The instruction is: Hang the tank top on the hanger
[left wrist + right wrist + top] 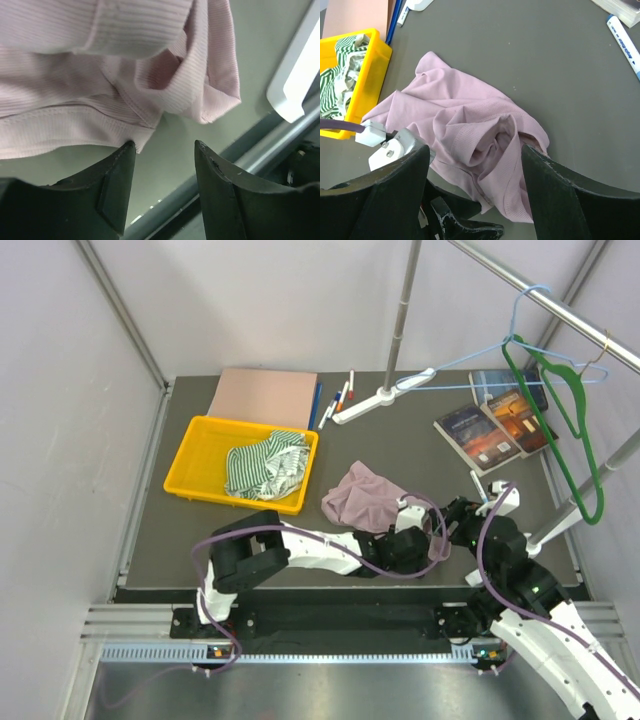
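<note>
Walls close the table [160, 540] on its left and far sides, and a metal strip runs along the near edge. Bare grey surface lies open between the tank top [365, 495] and the books to the far right, and again near the left corner in front of the yellow tray [190, 455].

There is one tray holding one green-and-white striped cloth [265, 470]. One pink board [265, 395] lies behind it, next to a few pens too small to count surely. There are three dark-covered books [470, 435] and two white stand bases [375, 402] with their poles. Two hangers hang on the rail [560, 308] at the far right: the light-blue wire hanger [455, 363] and a green plastic hanger [545, 435].

The tank top lies crumpled at mid-table, right of the tray, and well apart from the hanger. It is dusty pink, finely ribbed, and bunched into soft folds with a stitched hem turned up on its near side.

The left gripper [165, 145] is released at that near hem, with one fingertip [127, 150] touching the fabric and nothing between the jaws. The right gripper [475, 147] hangs just right of it with its jaws spread wide above the folds, and it grasps nothing.
</note>
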You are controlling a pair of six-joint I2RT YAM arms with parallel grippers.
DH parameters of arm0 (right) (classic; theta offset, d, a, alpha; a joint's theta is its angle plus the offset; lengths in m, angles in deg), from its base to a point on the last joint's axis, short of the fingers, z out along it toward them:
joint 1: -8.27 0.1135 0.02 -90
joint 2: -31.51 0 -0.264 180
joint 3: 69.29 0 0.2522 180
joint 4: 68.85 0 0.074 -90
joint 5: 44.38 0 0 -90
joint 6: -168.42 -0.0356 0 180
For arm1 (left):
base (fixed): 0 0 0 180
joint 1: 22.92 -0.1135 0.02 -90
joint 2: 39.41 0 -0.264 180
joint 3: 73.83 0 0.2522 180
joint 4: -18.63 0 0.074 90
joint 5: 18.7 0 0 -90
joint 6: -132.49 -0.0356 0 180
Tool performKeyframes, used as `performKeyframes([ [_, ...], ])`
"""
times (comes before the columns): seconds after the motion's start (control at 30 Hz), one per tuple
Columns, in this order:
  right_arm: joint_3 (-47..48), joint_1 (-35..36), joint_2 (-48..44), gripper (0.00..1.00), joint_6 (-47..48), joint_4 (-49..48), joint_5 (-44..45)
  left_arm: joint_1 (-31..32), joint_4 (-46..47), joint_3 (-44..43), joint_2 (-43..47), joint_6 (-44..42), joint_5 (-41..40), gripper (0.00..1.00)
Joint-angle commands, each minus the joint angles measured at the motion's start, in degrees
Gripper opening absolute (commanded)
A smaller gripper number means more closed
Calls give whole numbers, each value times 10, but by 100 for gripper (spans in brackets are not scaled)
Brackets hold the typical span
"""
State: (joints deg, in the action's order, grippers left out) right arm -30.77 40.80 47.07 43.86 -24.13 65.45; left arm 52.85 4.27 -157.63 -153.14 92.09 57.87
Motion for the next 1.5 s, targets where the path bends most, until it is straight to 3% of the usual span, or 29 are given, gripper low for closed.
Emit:
performKeyframes([
  [0.0,21,8,-6,74,1,-8,2,-1,-48,-20,-7,-14,-48,57],
  [0.27,21,8,2,74,2,-9,3,-1,-79,-47,-33,-28,-85,57],
  [0.37,20,8,-1,75,1,-9,2,-1,-78,-54,-40,-43,-106,36],
  [0.57,21,7,4,75,2,-11,3,-1,-117,-93,-69,-66,-156,32],
  [0.73,18,8,0,75,1,-12,1,-1,-121,-81,-68,-65,-193,0],
  [0.93,21,8,4,75,5,-11,0,-11,-125,-29,-13,-55,-238,0],
  [1.17,42,8,51,73,29,-56,-46,-44,-155,101,154,-28,-282,0],
  [1.47,92,23,132,72,32,-150,-67,-79,-172,242,307,12,-293,0],
])
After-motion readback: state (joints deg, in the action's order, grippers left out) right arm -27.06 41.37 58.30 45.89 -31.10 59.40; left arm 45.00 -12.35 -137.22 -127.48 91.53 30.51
